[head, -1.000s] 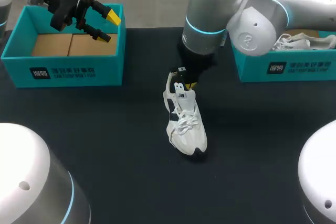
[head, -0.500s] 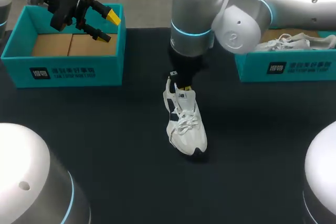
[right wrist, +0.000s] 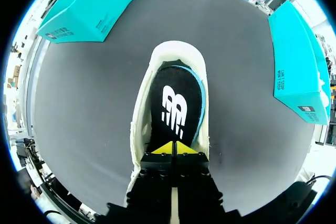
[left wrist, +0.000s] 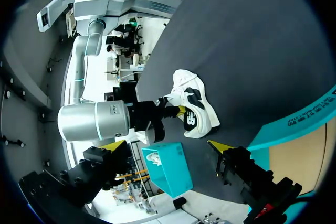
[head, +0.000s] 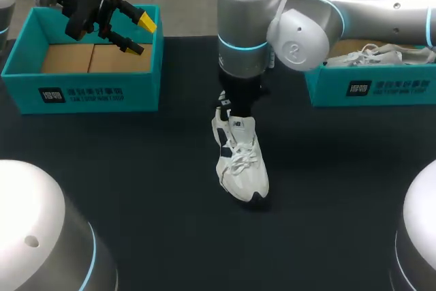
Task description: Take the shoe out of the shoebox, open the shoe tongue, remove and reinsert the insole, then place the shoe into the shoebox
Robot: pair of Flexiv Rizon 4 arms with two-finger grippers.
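Right wrist view: gripper (right wrist: 174, 148) (in shoe (right wrist: 176, 52))

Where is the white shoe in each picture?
Head view: shoe mid-table, its heel under the right arm.
Left wrist view: shoe far ahead of the left jaws, with the right arm at its heel.
Right wrist view: shoe just below the right jaws, its opening facing up.
Shared landmark: the black table under the shoe.
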